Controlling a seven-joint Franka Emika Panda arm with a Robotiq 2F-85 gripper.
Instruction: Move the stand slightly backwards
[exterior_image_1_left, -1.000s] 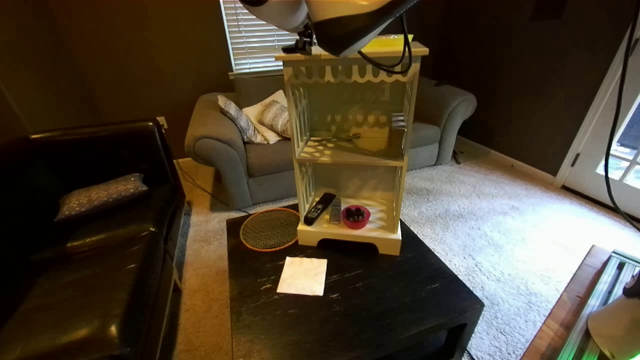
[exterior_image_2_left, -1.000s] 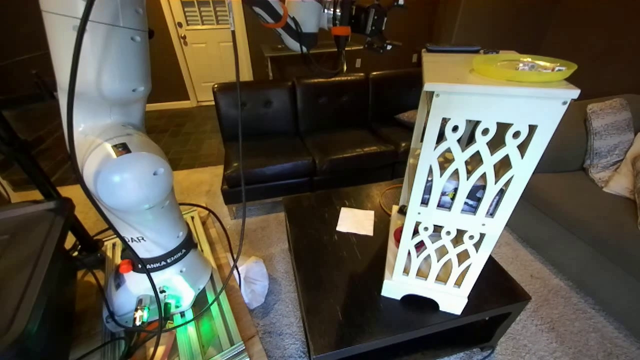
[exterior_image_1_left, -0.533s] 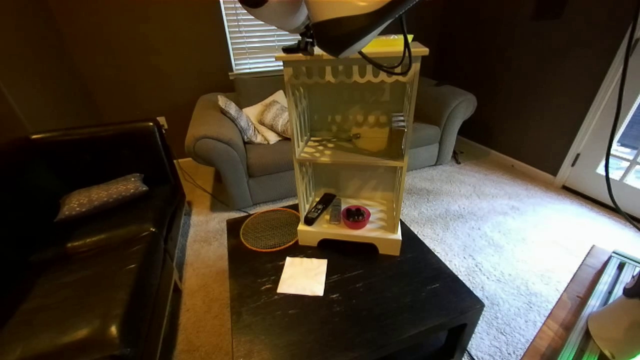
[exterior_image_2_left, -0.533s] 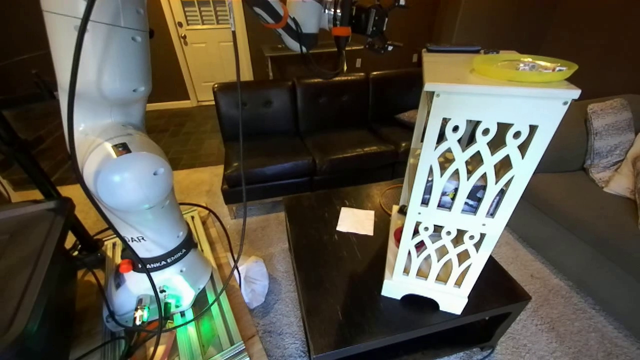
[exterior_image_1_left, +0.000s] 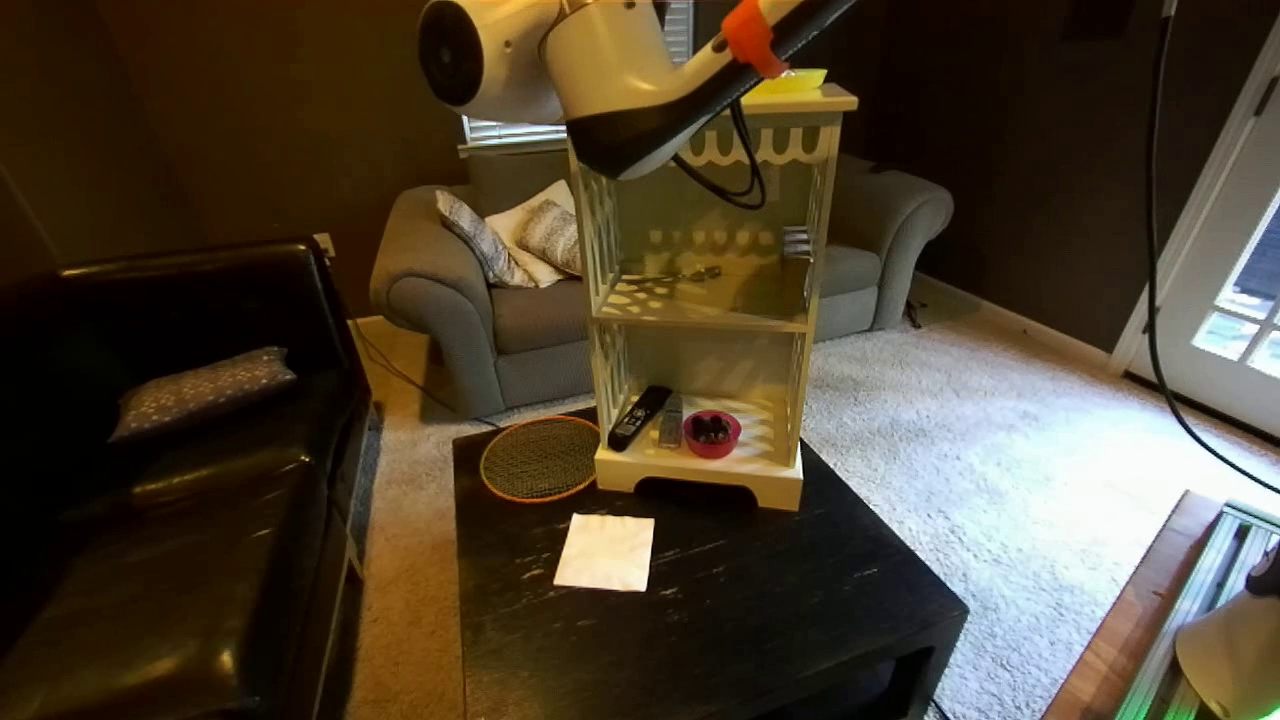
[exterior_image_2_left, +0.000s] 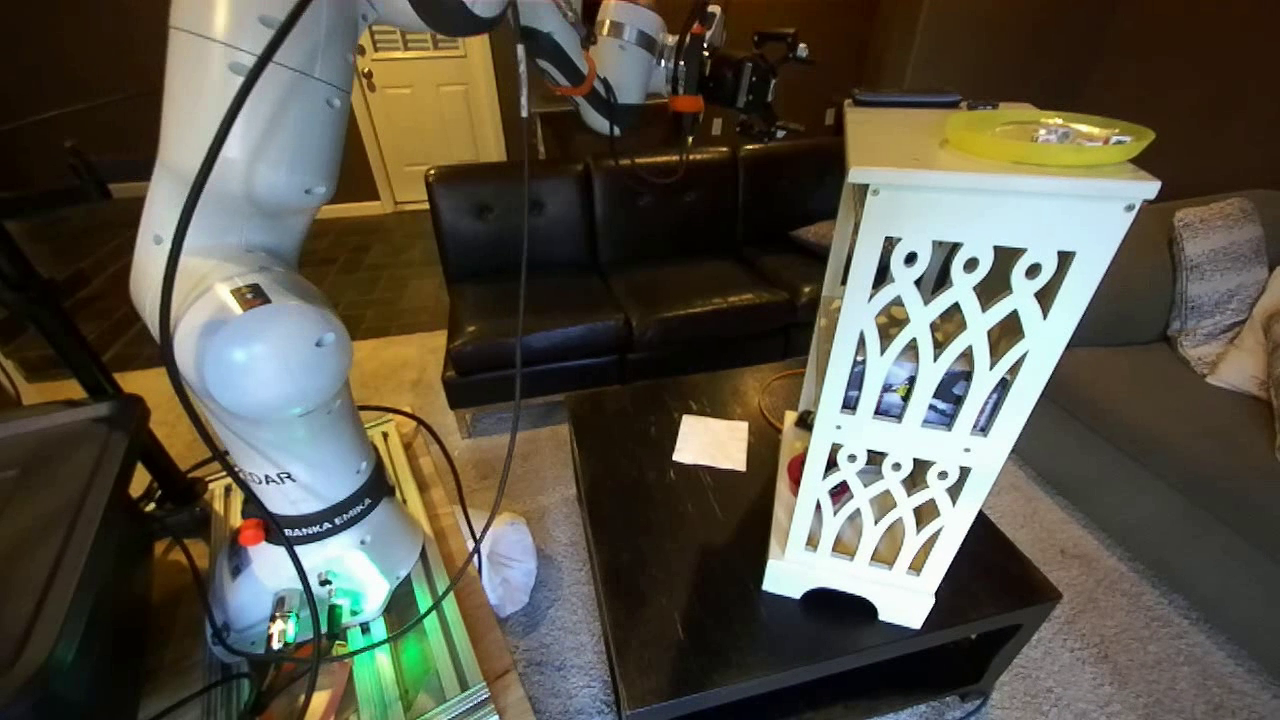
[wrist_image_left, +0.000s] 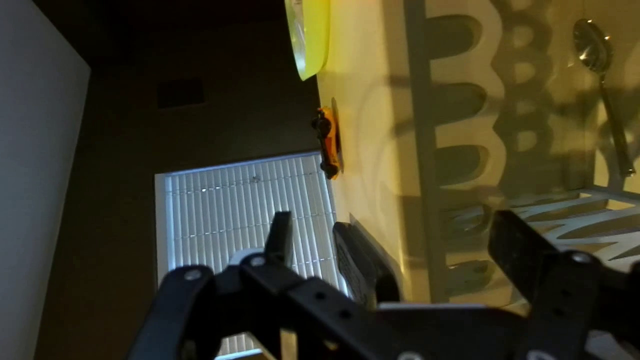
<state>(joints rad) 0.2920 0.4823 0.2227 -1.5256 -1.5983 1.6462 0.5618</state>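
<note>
Standing just beyond parted jaws, white stand (exterior_image_2_left: 903, 437), upright; apart

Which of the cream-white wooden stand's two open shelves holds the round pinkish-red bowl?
The lower shelf of the stand: the bowl and a long black remote control are there, whereas the upper shelf carries a shiny metal spoon.

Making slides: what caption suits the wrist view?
Open tool before the cream stand, yellow dish and toy car on top.
</note>
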